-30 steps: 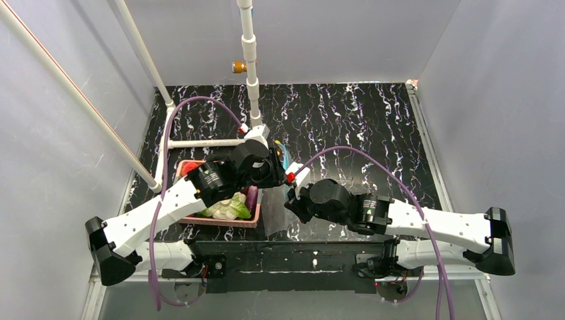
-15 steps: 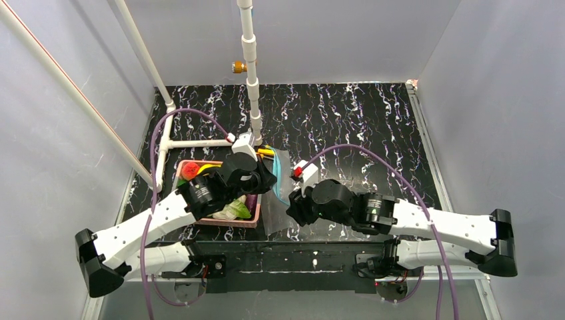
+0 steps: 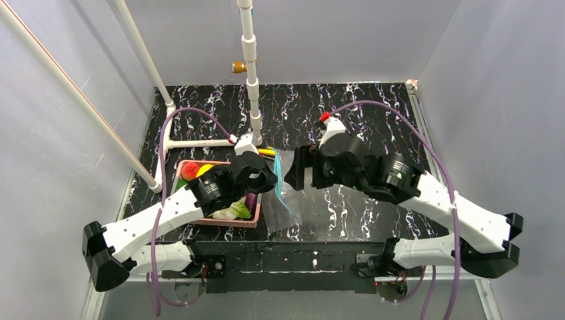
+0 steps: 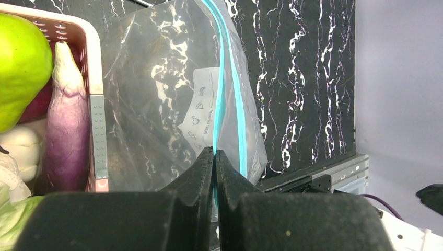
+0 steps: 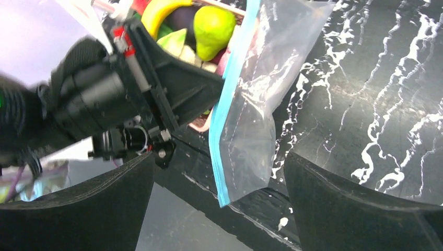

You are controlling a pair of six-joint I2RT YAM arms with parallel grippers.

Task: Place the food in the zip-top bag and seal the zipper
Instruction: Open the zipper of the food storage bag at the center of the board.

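The clear zip-top bag [image 3: 291,202] hangs tilted beside the pink basket, its lower end on the table. My left gripper [image 3: 270,179] is shut on the teal zipper [image 4: 225,78] edge, jaws [image 4: 214,155] pinched flat on one lip. My right gripper [image 3: 303,167] stands wide open to the right of the bag, touching nothing; in its wrist view the bag [image 5: 264,104] and zipper [image 5: 229,110] hang between its spread fingers [image 5: 83,209]. The food lies in the basket: green pear [image 4: 18,68], purple oblong piece [image 4: 65,130], yellow piece [image 5: 159,10], leafy head [image 3: 233,210].
The pink basket [image 3: 200,220] sits left of the bag near the front edge. White pipes [image 3: 200,143] and an upright post [image 3: 252,80] stand behind it. A yellow-handled screwdriver [image 3: 266,152] lies by the post. Grey walls close in both sides.
My left gripper shut on the bag's zipper edge and moved down a little. My right gripper opened, let the bag go and rose back toward the far right.
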